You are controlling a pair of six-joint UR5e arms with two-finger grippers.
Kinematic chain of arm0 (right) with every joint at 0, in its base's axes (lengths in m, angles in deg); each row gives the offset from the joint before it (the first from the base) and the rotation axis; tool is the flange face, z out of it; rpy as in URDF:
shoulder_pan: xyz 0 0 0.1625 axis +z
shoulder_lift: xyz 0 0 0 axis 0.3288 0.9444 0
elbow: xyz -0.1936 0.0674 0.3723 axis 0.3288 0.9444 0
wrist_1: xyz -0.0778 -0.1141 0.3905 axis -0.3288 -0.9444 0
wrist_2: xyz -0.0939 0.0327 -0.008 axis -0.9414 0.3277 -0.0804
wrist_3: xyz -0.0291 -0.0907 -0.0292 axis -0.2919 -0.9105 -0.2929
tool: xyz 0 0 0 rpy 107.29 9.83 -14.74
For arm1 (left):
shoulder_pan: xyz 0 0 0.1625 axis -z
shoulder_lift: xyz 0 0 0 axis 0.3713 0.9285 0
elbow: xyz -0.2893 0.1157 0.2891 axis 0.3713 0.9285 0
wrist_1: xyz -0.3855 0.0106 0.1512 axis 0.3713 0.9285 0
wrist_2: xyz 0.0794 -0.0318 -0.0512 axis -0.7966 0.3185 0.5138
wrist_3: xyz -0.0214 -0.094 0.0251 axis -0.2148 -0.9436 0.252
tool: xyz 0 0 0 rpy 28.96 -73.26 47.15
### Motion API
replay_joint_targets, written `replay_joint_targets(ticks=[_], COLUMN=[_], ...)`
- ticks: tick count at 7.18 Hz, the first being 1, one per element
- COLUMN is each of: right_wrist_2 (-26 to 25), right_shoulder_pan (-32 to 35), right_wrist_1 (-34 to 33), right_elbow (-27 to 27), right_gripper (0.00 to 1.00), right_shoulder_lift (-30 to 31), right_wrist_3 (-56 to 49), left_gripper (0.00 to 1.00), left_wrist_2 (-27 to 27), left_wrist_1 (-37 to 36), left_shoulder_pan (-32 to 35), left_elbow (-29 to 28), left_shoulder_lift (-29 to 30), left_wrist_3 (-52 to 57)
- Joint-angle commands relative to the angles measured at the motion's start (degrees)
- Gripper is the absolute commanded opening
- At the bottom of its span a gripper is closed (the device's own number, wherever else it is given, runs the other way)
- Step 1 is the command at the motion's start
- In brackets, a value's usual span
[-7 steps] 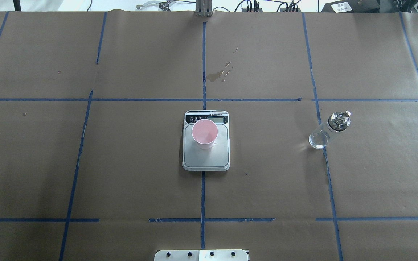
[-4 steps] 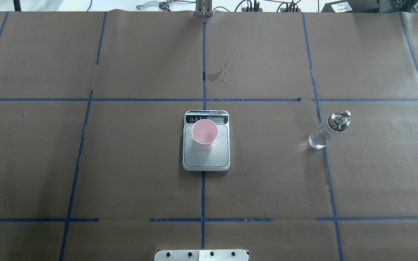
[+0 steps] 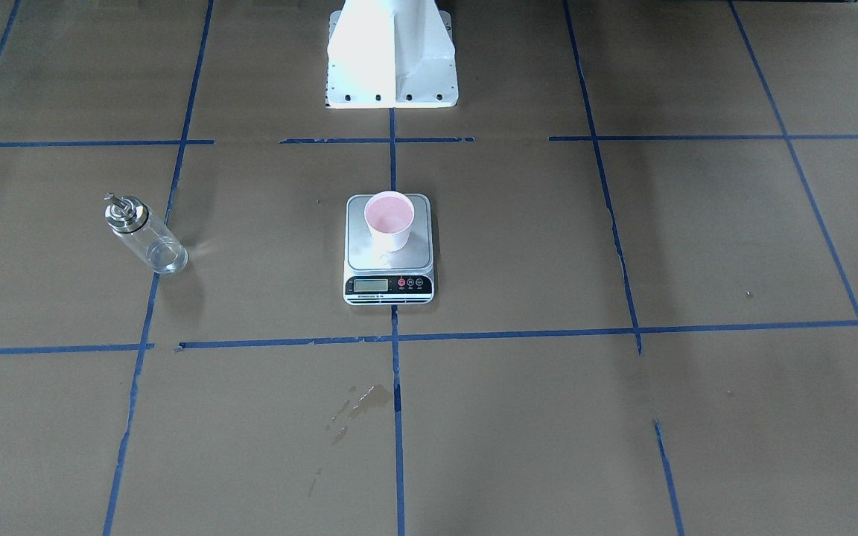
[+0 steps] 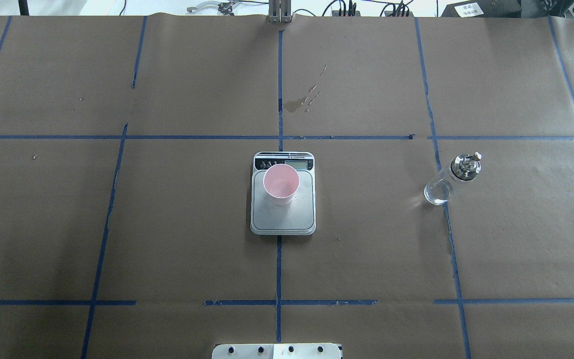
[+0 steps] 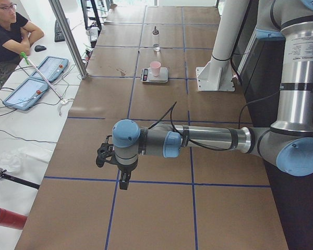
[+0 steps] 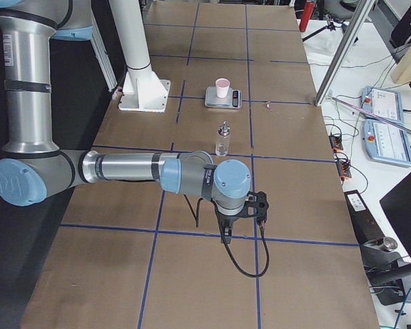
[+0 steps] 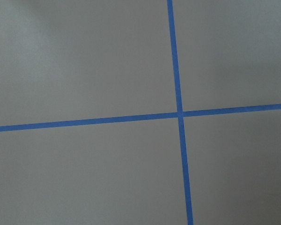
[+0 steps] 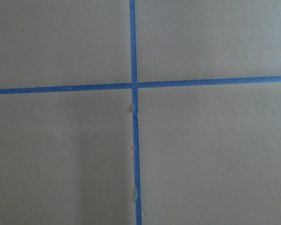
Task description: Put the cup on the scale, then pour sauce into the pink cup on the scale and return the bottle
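The cup [image 4: 281,183], white outside and pink inside, stands upright on the scale [image 4: 283,222] at the table's middle, toward the display end; it also shows in the front view [image 3: 389,219]. The glass bottle [image 4: 449,180] with a silver cap stands upright on the paper to the scale's right, apart from it, with clear sauce low inside; it is on the left in the front view [image 3: 144,236]. My left gripper [image 5: 124,179] hangs far off at the table's left end, my right gripper [image 6: 226,234] at the right end. I cannot tell whether either is open or shut.
A wet stain [image 4: 301,102] marks the brown paper beyond the scale. Blue tape lines cross the table. The robot's white base [image 3: 392,67] stands on the near side of the scale. An operator [image 5: 5,31] sits by tablets past the far edge.
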Motion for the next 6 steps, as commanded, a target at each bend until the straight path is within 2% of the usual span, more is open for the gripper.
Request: replay_joint_targets(ticks=[1, 6], right_wrist_2=[0.0, -0.09], right_shoulder_pan=[0.13, 0.13], right_wrist_1=[0.07, -0.02], right_elbow=[-0.26, 0.09], right_gripper=[1.0, 1.0], right_shoulder_lift=[-0.02, 0.77], right_wrist_3=[-0.15, -0.15], left_gripper=[1.0, 1.0], left_wrist_2=[0.0, 0.0], left_wrist_1=[0.07, 0.07], left_shoulder_pan=[0.0, 0.0], left_elbow=[0.0, -0.09], left_shoulder_lift=[0.02, 0.19], left_wrist_3=[0.07, 0.42])
